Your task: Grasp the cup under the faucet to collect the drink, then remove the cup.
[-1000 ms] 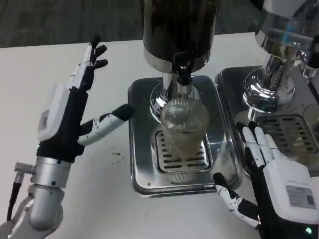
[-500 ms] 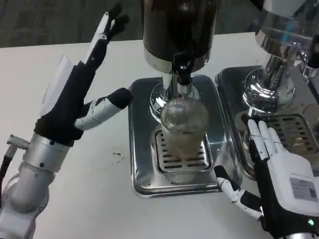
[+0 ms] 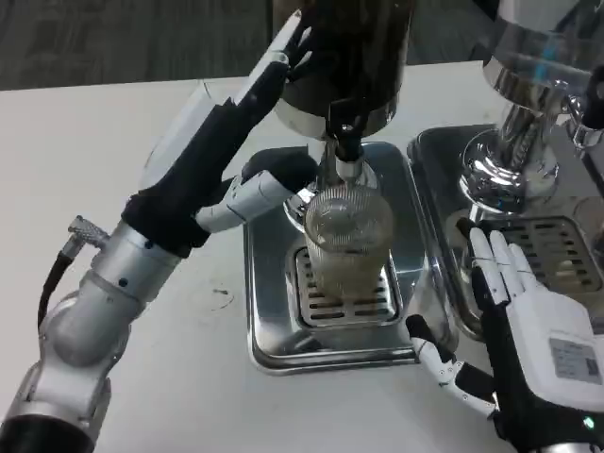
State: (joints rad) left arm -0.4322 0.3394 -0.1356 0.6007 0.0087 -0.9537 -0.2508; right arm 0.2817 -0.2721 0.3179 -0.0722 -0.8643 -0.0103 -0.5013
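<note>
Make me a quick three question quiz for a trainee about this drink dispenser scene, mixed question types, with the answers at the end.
1. True or false: the ribbed clear cup stands on the drip tray under the faucet.
2. Which robot hand is nearer the dispenser's dark tank? A) left robot hand B) right robot hand
3. Fill in: the right robot hand rests open beside the tray, holding ____.

Key:
1. True. The cup sits on the slotted grate, directly beneath the spout.
2. A. Its fingers reach up against the tank, and its thumb points toward the cup.
3. Nothing. Its fingers are spread and apart from the cup.
</note>
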